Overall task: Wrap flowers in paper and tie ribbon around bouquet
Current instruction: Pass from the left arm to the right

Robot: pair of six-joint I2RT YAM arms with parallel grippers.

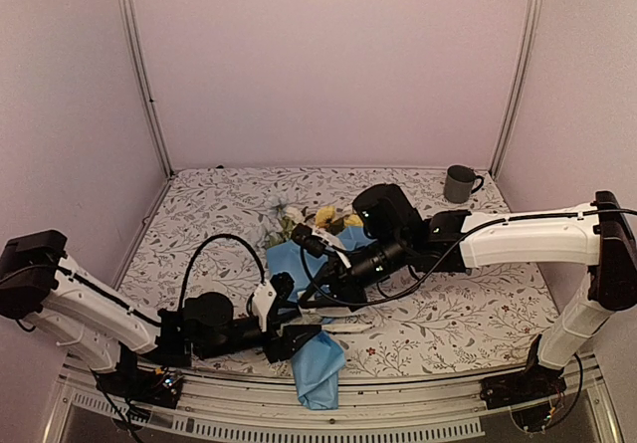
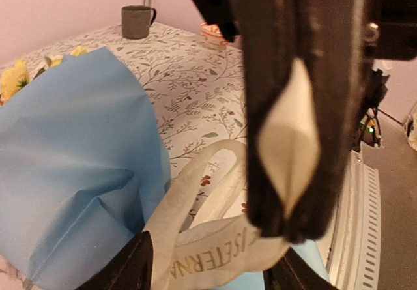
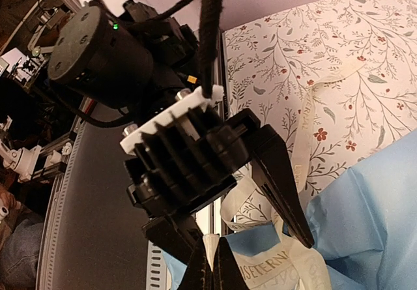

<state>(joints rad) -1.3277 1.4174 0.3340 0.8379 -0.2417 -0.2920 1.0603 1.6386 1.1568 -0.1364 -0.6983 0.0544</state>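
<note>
Right end effector (image 3: 210, 254) is pressed tight on the ribbon (image 2: 186, 192), the cream band pinched flat between its fingers. Left end effector (image 2: 210, 264) is spread wide, one finger on either side of the ribbon's printed loop, not closed on it. The bouquet (image 1: 317, 368) lies on the worktop (image 1: 448, 304) by the near edge, its blue paper (image 2: 78, 159) under the loop and its flowers (image 1: 323, 216) at the far end.

The ribbon (image 2: 215, 254) bears pale grey printed capitals. Between the fingers of the left claw (image 2: 208, 272), the letters read roughly "ISTERNA". In the right wrist view, the same print lies just right of the right claw (image 3: 210, 254) and reads about "ISETERN". Both ends of the word are hidden by folds.
</note>
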